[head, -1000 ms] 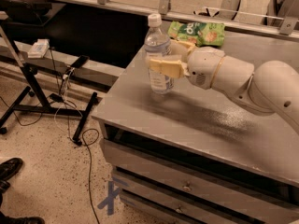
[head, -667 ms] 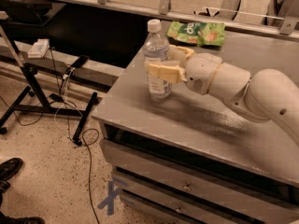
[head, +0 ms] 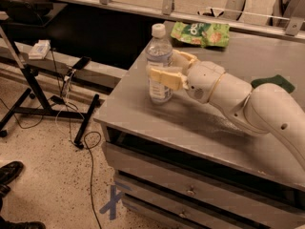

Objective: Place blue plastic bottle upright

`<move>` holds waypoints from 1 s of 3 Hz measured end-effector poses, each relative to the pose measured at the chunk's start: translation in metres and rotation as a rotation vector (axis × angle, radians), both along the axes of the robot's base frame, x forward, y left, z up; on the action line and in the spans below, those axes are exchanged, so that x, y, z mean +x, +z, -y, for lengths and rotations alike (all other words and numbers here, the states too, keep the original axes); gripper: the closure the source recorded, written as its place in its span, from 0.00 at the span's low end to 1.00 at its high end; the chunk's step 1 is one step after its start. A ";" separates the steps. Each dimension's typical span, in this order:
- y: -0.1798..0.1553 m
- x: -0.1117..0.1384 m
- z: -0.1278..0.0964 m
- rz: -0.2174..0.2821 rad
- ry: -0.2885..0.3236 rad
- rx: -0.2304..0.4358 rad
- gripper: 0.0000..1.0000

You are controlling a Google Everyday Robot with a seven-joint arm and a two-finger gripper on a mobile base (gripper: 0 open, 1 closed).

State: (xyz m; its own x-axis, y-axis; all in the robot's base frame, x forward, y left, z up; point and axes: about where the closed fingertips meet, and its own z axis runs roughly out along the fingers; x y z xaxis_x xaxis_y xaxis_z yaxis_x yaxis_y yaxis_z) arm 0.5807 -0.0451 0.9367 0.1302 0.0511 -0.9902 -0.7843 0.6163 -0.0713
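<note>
As the arm is bringing it down, the bottle (head: pixel 158 63) is sinking a little closer to the table (head: pixel 138 123) than it was a moment ago, near the table's left front corner. It is standing straight up, white cap on top. Its bottom is looking like it is touching the grey top, though I cannot be sure from here. The yellow fingers (head: pixel 167 77) are still squeezing it around the middle, one in front and one behind, so the gripper (head: pixel 167 68) is not letting go yet. Farther back, the green bag (head: pixel 200 33) is lying flat, well apart from the bottle. To the right, the white arm (head: pixel 248 104) is reaching across the table, and a green sponge (head: pixel 272 82) is peeking out behind it. I am thinking the job is nearly done: the fingers only need to be opening gently so the bottle is not tipping.
</note>
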 end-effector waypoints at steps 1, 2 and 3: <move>0.000 -0.004 0.000 0.023 -0.005 0.019 1.00; -0.003 -0.008 -0.001 0.031 -0.006 0.032 1.00; -0.004 -0.011 -0.002 0.029 -0.005 0.027 0.82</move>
State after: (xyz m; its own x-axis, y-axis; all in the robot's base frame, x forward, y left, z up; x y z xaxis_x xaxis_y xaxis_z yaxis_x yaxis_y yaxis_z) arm 0.5700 -0.0434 0.9323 0.1589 0.0773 -0.9843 -0.7790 0.6223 -0.0769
